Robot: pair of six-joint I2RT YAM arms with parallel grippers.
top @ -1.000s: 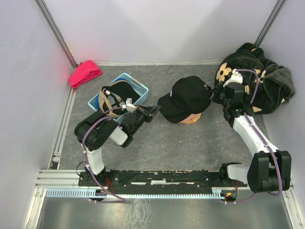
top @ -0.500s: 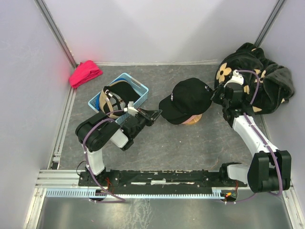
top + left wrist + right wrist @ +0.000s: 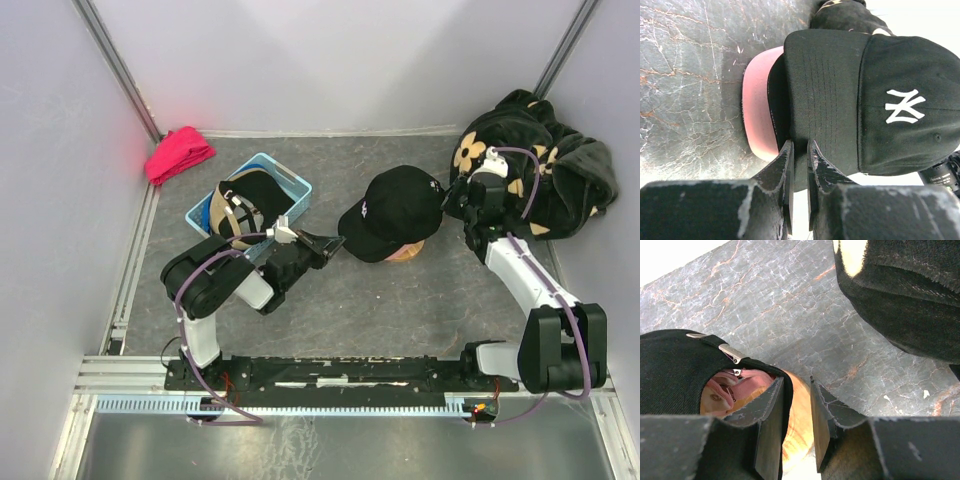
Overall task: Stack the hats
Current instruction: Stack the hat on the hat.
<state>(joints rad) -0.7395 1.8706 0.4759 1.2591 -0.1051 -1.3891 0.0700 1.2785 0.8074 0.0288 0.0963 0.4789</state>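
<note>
Your left tool [image 3: 800, 146] is clenched on the brim of the black cap [image 3: 840, 90], which lies over the pink cap [image 3: 757, 105] at mid-bench [image 3: 690, 75]. Your right tool [image 3: 796, 387] straddles that cap's rear edge; whether it grips, you cannot tell. More caps [image 3: 245, 198] sit in the blue basket [image 3: 292, 181].

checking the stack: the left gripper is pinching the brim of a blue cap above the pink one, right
No: the left gripper pinches the brim of a black cap, not blue, above the pink cap; the left wrist view shows it.
</note>
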